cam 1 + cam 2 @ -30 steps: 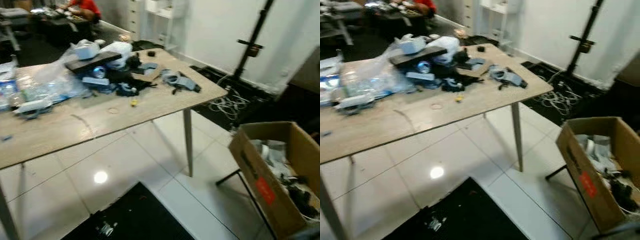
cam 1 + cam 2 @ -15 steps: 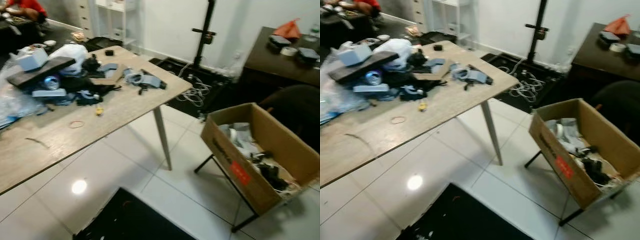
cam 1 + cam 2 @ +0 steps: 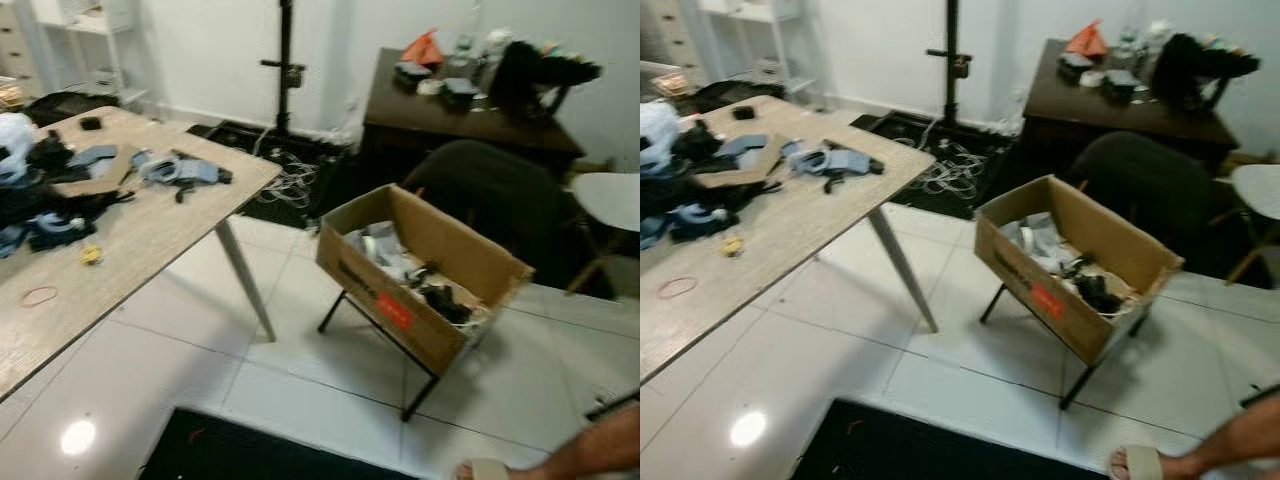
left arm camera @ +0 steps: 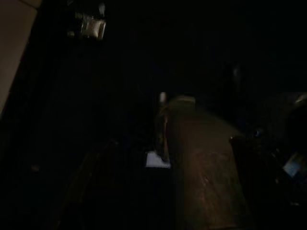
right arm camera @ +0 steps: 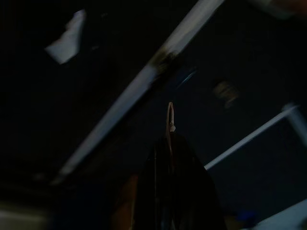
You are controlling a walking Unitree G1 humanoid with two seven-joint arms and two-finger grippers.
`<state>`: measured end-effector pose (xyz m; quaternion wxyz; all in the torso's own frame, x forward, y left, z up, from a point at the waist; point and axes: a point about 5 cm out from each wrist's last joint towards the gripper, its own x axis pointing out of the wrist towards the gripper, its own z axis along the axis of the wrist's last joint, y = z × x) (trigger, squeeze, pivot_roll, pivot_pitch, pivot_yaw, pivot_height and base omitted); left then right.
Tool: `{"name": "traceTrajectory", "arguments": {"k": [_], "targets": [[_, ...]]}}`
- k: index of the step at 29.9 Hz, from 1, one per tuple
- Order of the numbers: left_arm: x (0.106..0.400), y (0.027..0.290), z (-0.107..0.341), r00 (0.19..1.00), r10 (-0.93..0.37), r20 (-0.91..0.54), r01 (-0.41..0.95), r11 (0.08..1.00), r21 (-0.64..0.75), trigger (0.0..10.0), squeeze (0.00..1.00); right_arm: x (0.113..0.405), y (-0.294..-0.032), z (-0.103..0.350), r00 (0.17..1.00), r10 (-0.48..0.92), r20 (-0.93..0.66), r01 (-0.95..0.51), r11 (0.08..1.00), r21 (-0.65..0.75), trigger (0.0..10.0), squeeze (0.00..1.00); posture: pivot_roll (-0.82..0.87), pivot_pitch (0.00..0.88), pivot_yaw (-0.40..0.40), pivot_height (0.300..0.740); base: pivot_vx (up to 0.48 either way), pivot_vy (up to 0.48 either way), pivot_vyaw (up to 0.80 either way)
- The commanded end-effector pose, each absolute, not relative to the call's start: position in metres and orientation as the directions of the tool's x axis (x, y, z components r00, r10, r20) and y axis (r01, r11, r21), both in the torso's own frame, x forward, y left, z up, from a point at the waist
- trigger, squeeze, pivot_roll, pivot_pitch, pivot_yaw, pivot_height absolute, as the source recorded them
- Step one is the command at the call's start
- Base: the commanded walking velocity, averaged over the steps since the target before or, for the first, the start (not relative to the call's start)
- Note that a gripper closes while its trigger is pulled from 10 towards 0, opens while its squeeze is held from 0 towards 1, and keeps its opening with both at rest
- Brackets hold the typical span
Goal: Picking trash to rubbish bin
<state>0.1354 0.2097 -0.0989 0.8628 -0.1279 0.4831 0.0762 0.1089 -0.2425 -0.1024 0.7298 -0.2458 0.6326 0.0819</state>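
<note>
White tiles hold a red-labelled cardboard box (image 3: 425, 275); hand grip cannot be told.

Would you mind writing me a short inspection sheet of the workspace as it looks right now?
Surface: wooden table on the left, white tiled floor, dark mat near the robot.
Job's things: open cardboard box on a black stand, already holding scraps.
Clutter: grey and black bits, a yellow piece and a rubber band on the table.
Hands: both wrist views too dark to judge.
Cables: white tangle on the floor by a black pole.
Surroundings: dark desk, dark chair, a person's foot at lower right.
</note>
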Motion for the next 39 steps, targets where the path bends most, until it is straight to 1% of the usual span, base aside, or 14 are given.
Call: {"name": "traceTrajectory", "arguments": {"k": [1,5,10,17,23,30,39], "targets": [[0.126,0.206,-0.103,0.488,-0.009,-0.873,-0.256,0.954,-0.153,10.0,0.0,0.104,-0.246,-0.103,0.177,-0.21,-0.962,-0.405,0.875,-0.265,10.0,0.0,-0.06,0.175,0.011,0.74,0.0,0.0,-0.76],[0.127,0.205,-0.103,0.491,-0.016,-0.871,-0.252,0.955,-0.16,10.0,0.0,0.107,-0.249,-0.101,0.201,-0.23,-0.952,-0.368,0.883,-0.291,10.0,0.0,-0.07,0.176,0.01,0.74,0.0,0.0,-0.72],[0.127,0.202,-0.103,0.493,-0.04,-0.869,-0.23,0.957,-0.174,10.0,0.0,0.135,-0.256,-0.091,0.304,-0.261,-0.916,-0.295,0.889,-0.351,10.0,0.0,-0.08,0.175,0.013,0.74,0.052,0.0,0.0],[0.128,0.199,-0.103,0.498,-0.056,-0.866,-0.223,0.956,-0.19,10.0,0.0,0.151,-0.254,-0.086,0.344,-0.259,-0.903,-0.295,0.883,-0.366,10.0,0.0,-0.08,0.174,0.007,0.74,0.318,0.0,0.0],[0.128,0.197,-0.103,0.497,-0.062,-0.865,-0.223,0.955,-0.197,10.0,0.0,0.146,-0.252,-0.088,0.33,-0.249,-0.911,-0.315,0.88,-0.355,10.0,0.0,-0.09,0.175,0.004,0.74,0.337,0.0,0.0],[0.127,0.197,-0.104,0.493,-0.064,-0.868,-0.223,0.955,-0.197,10.0,0.0,0.132,-0.255,-0.092,0.287,-0.258,-0.922,-0.315,0.884,-0.346,10.0,0.0,-0.09,0.179,0.005,0.74,0.336,0.0,-0.77],[0.126,0.197,-0.104,0.495,-0.064,-0.867,-0.223,0.955,-0.198,10.0,0.0,0.129,-0.259,-0.092,0.278,-0.275,-0.92,-0.311,0.881,-0.357,10.0,0.0,-0.09,0.185,0.004,0.74,0.334,0.0,-0.77]]}}
